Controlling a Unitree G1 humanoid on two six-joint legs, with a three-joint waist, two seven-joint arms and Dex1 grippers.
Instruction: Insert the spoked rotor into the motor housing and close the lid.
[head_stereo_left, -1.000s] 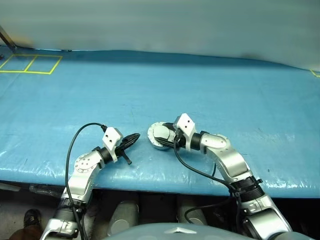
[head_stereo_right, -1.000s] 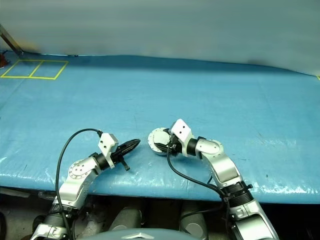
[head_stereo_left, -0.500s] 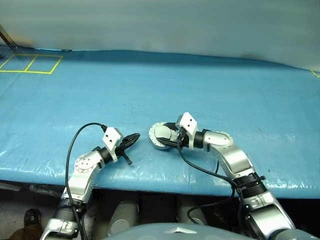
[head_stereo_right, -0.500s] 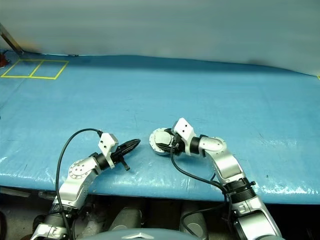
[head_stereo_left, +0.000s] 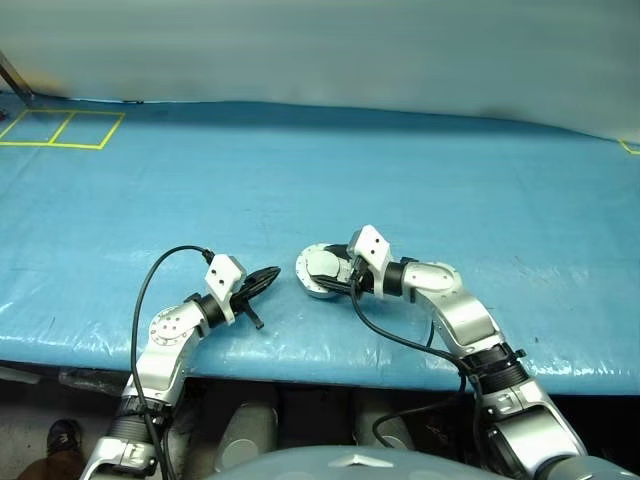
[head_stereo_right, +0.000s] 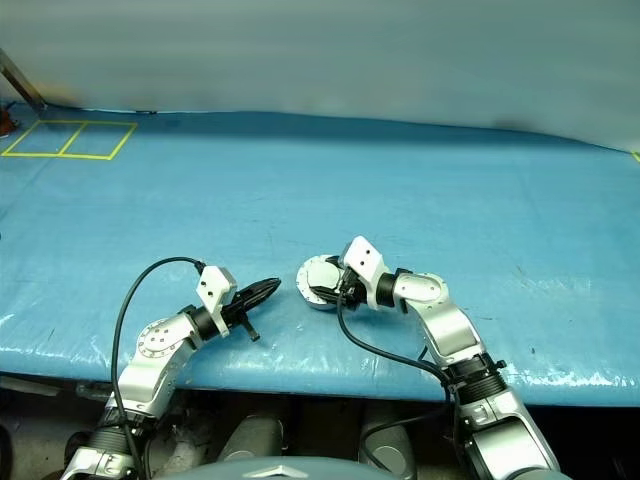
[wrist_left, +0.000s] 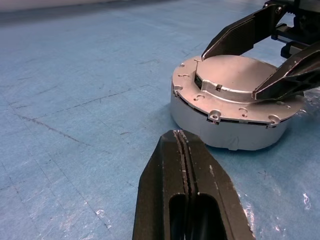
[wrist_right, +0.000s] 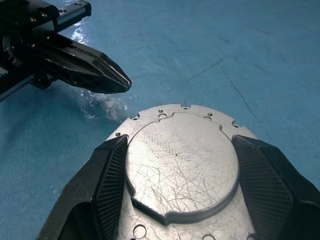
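With the lid (wrist_right: 181, 162) already sitting on the motor housing (wrist_left: 227, 131) near the blue table's (head_stereo_left: 420, 170) front edge, the right gripper (wrist_right: 180, 170) straddled it wide at the rim, the left gripper (wrist_left: 182, 150) pinched empty beside it, so closing looked nearly done; next prob. press/seat, then let go.

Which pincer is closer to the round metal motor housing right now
Right. The right pincer has a finger on each side of the motor housing, which sits on the blue table. The left pincer, shut and empty, is beside it, apart.
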